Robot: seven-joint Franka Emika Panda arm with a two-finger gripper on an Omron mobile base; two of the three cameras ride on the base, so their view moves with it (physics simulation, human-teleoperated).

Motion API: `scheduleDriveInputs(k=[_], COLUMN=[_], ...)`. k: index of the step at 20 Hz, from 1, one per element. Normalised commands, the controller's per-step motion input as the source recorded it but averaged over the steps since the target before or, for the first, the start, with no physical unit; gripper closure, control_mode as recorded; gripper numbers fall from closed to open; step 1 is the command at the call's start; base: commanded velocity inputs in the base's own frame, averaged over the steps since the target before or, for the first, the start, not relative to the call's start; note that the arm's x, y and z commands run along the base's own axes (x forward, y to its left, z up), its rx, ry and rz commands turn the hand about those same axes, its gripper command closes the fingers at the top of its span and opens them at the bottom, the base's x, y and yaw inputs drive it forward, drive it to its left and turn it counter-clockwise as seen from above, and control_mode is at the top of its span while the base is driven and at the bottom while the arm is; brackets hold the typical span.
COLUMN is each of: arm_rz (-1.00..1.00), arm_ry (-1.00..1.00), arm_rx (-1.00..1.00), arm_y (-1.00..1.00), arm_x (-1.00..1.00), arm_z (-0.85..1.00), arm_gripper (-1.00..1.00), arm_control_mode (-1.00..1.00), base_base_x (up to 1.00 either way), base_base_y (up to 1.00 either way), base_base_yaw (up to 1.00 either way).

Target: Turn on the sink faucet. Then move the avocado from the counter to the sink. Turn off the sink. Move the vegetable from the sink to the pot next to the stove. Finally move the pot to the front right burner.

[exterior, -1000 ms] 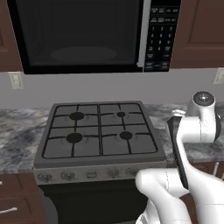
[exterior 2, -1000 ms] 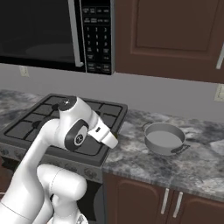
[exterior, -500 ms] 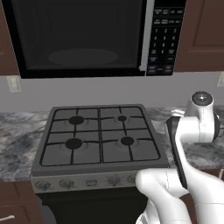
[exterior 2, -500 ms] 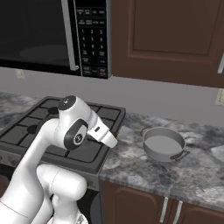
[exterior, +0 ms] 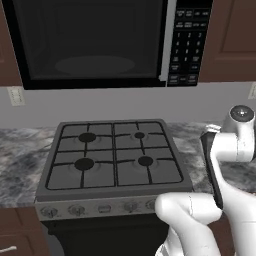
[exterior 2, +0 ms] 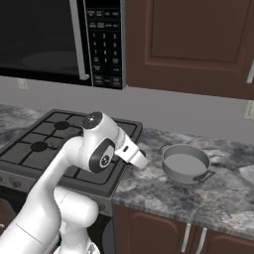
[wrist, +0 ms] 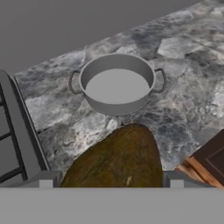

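You won't find any text you can actually read here. The microwave (exterior: 95, 45) carries a keypad (exterior: 186, 42) on its right side, with rows of pale buttons and marks (they look like digits and short words), but they are too small and blurred to make out in either base view. The stove (exterior: 115, 162) has a row of knobs (exterior: 102, 209) along its front edge, and no markings around them can be read.
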Motion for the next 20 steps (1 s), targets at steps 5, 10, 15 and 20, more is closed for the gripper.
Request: scheduleDriveInputs(k=[5, 10, 15, 20], arm_rz=[0.03, 0.04, 0.02, 0.0], arm_ry=[0.0, 0.01, 0.04, 0.05], arm_rx=[0.0, 0.0, 0.0, 0.0], arm_y=[-0.64, -0.7, -0.37, -0.17], arm_x=[0.28, 0.24, 0.37, 0.49], arm_z=[0.0, -0.03, -0.26, -0.28], arm_gripper=[1.0, 1.0, 1.0, 1.0], arm_control_mode=[-1.0, -1.0, -1.0, -1.0], base_base_x=[0.0, 0.0, 0.0, 0.0], base_base_y=[0.0, 0.0, 0.0, 0.0], base_base_yaw=[0.0, 0.0, 0.0, 0.0])
